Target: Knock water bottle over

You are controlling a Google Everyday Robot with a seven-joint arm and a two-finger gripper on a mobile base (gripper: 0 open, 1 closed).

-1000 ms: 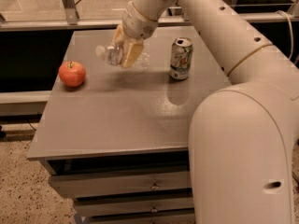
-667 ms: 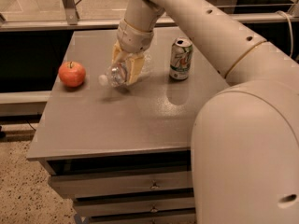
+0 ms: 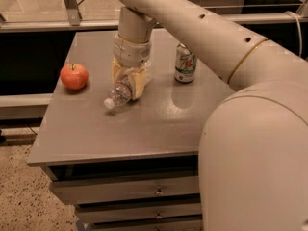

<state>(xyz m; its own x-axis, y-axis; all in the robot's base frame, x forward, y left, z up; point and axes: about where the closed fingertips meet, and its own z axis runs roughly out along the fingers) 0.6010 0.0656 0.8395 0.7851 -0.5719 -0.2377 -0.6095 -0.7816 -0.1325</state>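
The hand (image 3: 130,86) is seen low over the rear-left part of the grey surface (image 3: 144,134), pointed downward at the end of the cream-coloured arm (image 3: 192,28), which reaches in from the upper right. Its yellowish fingers (image 3: 139,83) are opening around the water bottle (image 3: 121,94), and the bottle's base end is between them.

The water bottle is strongly tilted, close to lying flat, with its white cap (image 3: 109,103) pointed down and to the left, toward the front-left of the surface. The clear ribbed body is visible below the fingers, while the far end is hidden by the hand. The cap is very near the surface — whether it actually touches cannot be told.

A red apple (image 3: 74,76) is set to the left of the hand, near the left edge of the surface and apart from the bottle. A green-and-white soda can (image 3: 185,64) stands upright to the right of the hand, also apart from it, and partly behind the arm. A faint reflection of the can is seen on the surface in front of it.

Below the front edge of the surface, grey drawers (image 3: 139,190) with small pulls are seen. A speckled floor (image 3: 19,196) is visible at the lower left — the lower right is filled by the robot's large rounded body.
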